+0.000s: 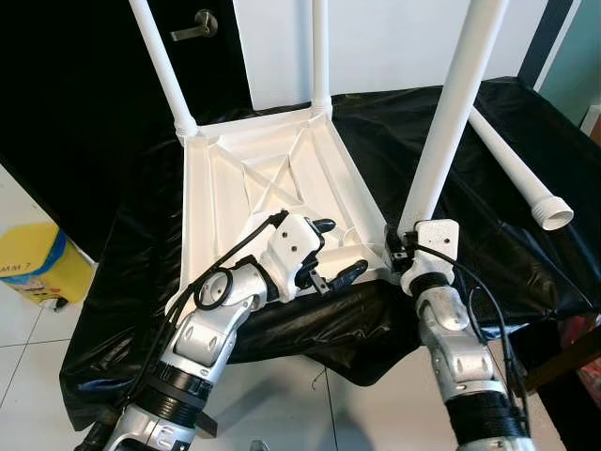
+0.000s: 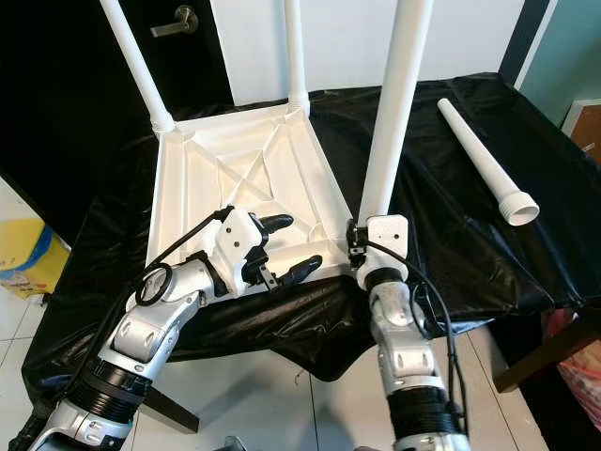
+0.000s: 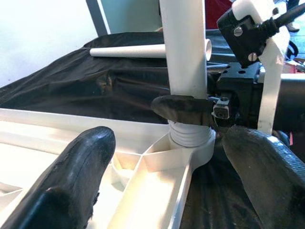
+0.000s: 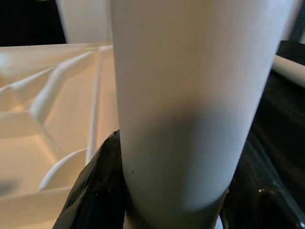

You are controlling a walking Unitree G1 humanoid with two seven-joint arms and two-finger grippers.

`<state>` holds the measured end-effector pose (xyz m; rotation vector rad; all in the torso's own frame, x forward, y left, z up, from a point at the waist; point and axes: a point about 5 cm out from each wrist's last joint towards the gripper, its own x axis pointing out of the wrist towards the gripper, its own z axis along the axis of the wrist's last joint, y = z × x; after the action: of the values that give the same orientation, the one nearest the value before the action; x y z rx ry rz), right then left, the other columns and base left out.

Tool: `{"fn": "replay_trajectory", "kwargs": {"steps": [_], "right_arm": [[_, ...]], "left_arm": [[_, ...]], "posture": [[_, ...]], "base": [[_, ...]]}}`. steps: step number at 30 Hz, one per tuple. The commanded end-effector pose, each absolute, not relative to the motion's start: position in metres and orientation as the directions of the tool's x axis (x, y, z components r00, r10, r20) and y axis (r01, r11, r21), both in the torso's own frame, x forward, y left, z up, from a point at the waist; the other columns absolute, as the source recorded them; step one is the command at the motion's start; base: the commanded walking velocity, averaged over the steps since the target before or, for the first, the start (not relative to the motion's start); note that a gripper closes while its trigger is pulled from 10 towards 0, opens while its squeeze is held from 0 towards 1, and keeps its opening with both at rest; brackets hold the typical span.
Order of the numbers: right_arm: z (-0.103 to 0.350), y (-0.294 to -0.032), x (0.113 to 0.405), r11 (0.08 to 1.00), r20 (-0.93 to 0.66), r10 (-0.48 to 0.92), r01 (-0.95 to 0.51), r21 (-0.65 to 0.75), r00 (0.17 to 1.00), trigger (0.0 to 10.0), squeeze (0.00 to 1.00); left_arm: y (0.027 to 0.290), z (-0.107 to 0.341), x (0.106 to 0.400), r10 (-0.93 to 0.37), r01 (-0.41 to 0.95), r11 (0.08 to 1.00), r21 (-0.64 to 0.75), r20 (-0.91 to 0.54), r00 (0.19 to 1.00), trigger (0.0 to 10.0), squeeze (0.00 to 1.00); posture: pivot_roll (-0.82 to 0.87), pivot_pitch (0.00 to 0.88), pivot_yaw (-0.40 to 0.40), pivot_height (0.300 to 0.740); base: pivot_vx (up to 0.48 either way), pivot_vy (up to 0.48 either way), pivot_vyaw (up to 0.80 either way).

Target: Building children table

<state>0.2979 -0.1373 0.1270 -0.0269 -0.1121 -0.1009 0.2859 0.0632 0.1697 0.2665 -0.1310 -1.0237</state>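
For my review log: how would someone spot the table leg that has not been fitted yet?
Start at the upturned white tabletop on the black sheet, with three legs standing up from its corners. To its right, apart from it, the loose leg lies flat on the sheet. It alone is lying down, and its open flared end shows.

One white plastic ribbed tabletop [image 1: 272, 178] lying upside down, three upright white tube legs [image 1: 449, 113], one loose white tube leg [image 1: 512, 160], far right.
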Motion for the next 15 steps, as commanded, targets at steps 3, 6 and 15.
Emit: {"fn": "replay_trajectory", "kwargs": {"steps": [3,6,15], "right_arm": [[0.1241,-0.1465,0.2939,0.976,0.090,-0.212,0.215,-0.020,0.973,10.0,0.00],[0.1261,-0.1449,0.2935,0.981,0.098,-0.189,0.191,-0.010,0.977,10.0,0.00],[0.1314,-0.1480,0.2954,0.983,0.099,-0.173,0.177,-0.042,0.980,10.0,0.00]], "left_arm": [[0.0639,0.1695,0.2858,-0.862,0.833,0.480,0.276,-0.025,0.506,10.0,0.00],[0.0642,0.1691,0.2862,-0.860,0.830,0.484,0.277,-0.025,0.509,10.0,0.00],[0.0654,0.1698,0.2857,-0.854,0.823,0.496,0.277,-0.019,0.521,10.0,0.00]], "posture": [[-0.14,0.030,0.064,0.740],[-0.14,0.029,0.062,0.740],[-0.13,0.028,0.042,0.740]], "base": [[0.000,0.000,0.00],[0.000,0.000,0.00],[0.000,0.000,0.00]]}}
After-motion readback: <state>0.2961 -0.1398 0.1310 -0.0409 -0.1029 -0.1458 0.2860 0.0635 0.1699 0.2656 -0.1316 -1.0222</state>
